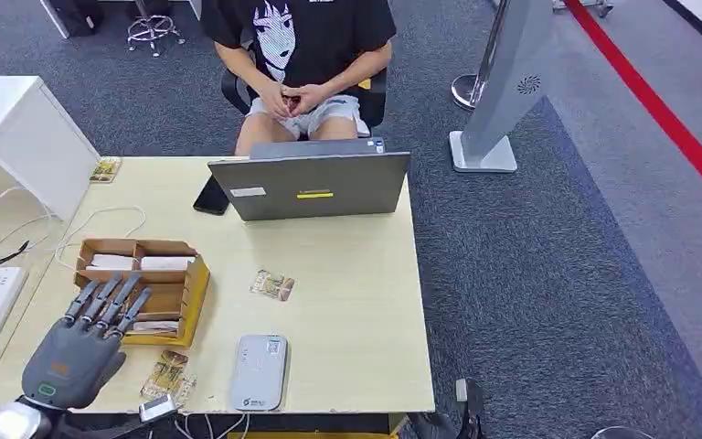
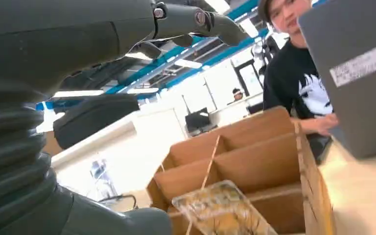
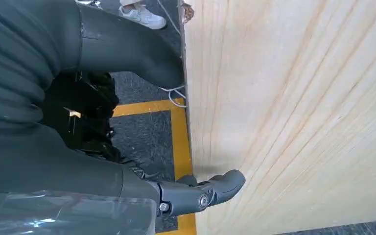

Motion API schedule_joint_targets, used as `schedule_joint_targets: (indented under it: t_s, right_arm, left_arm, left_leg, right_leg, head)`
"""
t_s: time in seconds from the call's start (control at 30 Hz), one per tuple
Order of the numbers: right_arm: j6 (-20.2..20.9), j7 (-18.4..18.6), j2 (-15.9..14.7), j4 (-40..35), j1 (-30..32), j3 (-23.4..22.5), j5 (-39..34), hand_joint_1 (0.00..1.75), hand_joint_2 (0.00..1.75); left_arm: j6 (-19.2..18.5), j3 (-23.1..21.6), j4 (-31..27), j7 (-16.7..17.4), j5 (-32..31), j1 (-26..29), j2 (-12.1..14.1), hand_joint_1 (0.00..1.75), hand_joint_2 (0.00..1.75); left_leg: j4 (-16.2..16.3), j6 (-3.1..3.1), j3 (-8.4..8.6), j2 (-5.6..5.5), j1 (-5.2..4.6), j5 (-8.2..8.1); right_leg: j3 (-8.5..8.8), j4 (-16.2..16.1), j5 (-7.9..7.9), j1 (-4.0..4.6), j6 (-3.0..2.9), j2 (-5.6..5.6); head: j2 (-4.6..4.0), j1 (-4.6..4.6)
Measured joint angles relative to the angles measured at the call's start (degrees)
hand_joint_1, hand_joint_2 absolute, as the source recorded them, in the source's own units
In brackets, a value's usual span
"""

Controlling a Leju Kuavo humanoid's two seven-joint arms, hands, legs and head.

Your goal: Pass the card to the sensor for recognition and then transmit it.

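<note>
One patterned card lies mid-table, and a second card in a clear sleeve lies near the front edge. The same sleeved card appears close up in the left wrist view, in front of the cardboard box. The grey-white sensor pad lies flat just right of that card. My left hand hovers at the front left, fingers stretched toward the box, holding nothing, a little left of the sleeved card. My right hand hangs beside a pale wooden panel, fingers apart and empty.
A divided cardboard box with white packets stands ahead of my left hand. A grey laptop and a black phone sit at the far edge, with a person seated behind them. White cables and a white cabinet lie left.
</note>
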Motion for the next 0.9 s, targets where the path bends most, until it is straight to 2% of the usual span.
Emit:
schedule_joint_targets:
  t_s: [0.5,0.9]
  right_arm:
    - [-0.46,1.01,0.11,0.00,-0.26,0.61,0.02,0.00,1.75]
    - [-0.55,1.07,0.33,0.00,-0.36,1.18,0.02,0.00,1.75]
  left_arm:
    - [0.50,0.28,10.21,-0.77,-2.56,-5.05,-4.79,0.00,1.75]
    - [0.57,-0.90,12.39,-0.81,-2.99,-6.40,-5.97,0.00,1.75]
  left_leg:
    - [0.01,0.00,0.00,-0.01,0.00,0.00]
    - [0.01,0.00,0.01,0.00,0.01,0.00]
  right_leg:
    - [0.00,0.00,0.00,0.00,0.00,-0.01]
    - [0.00,0.00,0.00,0.00,0.00,0.00]
  head:
    - [0.00,0.00]
    - [0.00,0.00]
